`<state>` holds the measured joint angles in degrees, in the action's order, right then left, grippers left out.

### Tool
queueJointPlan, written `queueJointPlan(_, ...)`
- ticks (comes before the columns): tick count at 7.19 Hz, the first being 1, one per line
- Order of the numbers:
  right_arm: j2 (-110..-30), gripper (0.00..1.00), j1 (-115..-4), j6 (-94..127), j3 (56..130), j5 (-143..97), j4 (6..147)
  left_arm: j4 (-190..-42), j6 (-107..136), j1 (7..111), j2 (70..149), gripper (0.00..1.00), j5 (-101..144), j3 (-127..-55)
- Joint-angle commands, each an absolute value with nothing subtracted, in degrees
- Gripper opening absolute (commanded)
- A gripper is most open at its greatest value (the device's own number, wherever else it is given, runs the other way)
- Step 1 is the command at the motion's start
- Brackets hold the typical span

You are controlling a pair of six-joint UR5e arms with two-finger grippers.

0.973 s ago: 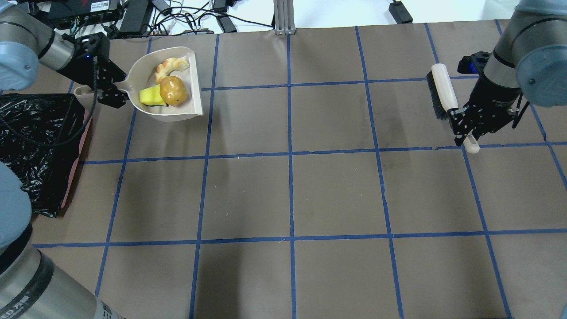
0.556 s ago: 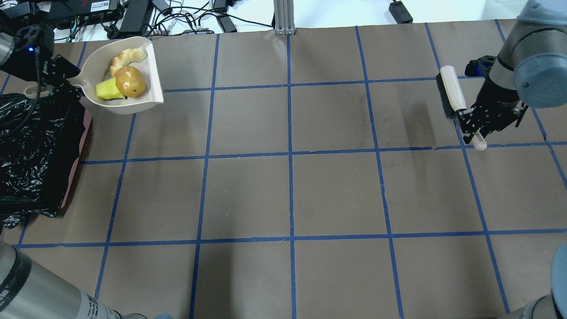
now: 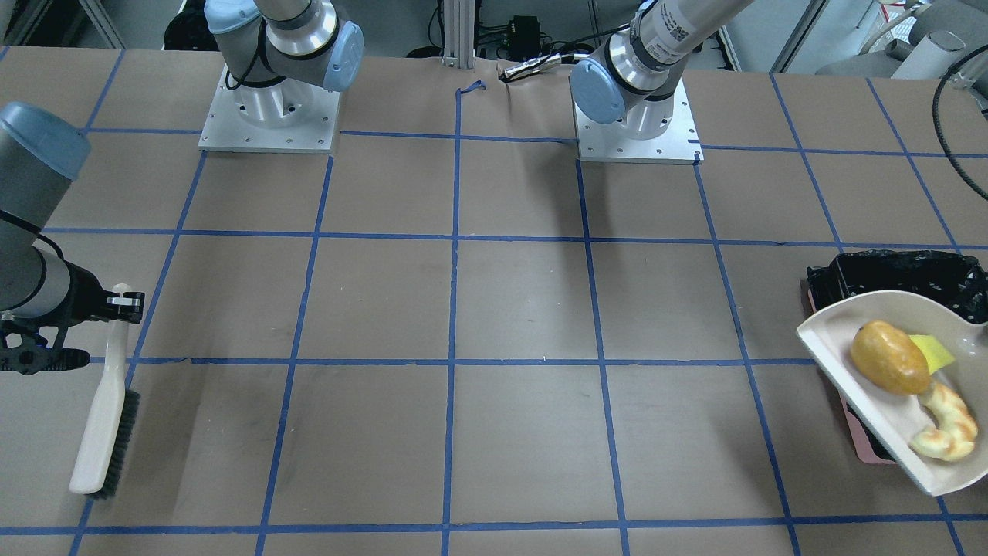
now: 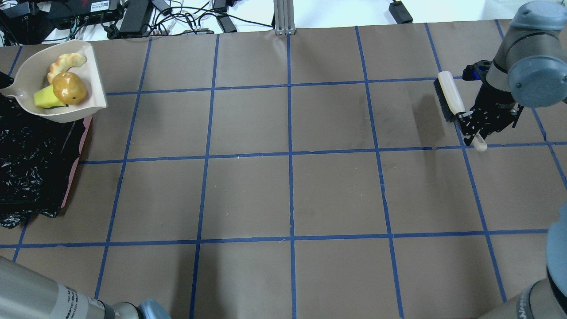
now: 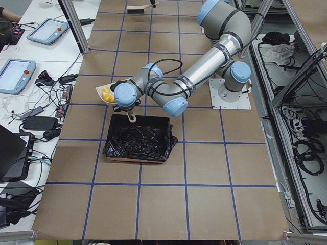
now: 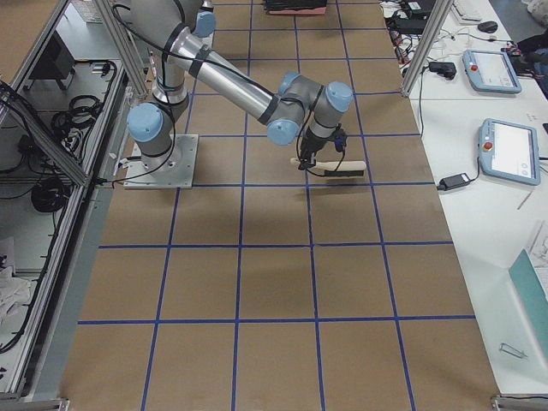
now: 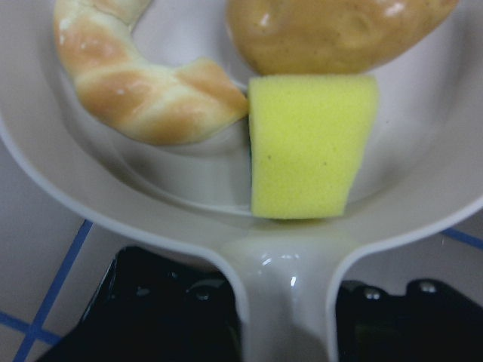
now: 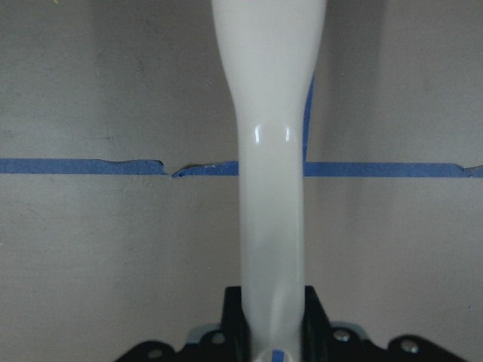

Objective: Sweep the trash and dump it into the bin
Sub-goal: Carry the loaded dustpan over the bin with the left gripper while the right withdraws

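Beige plastic dustpan over the edge of the pink, black-bagged bin
My left gripper clamps its handle, with the glossy yellow-brown lump, curved tan croissant and yellow sponge wedge inside; my right gripper holds the white-handled brush

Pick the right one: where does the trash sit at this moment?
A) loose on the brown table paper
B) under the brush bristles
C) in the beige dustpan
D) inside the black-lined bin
C: the potato, the croissant and the sponge wedge all lie in the dustpan, which is at the edge of the bin and not yet tipped.
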<state>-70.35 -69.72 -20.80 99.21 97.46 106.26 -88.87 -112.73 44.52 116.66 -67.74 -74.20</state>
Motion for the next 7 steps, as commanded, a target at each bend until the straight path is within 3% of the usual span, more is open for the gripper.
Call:
queueJointPlan(1,-69.52,0.0,-68.57,-20.65,99.49,97.56,106.17,-88.51,-116.0,39.04,117.42,0.0,-71.0,-72.25)
queueJointPlan(7,-69.87,0.0,-67.85,-23.98,99.67,98.96,105.47,-82.97,-131.44,32.61,118.3,0.0,-81.09,-71.63)
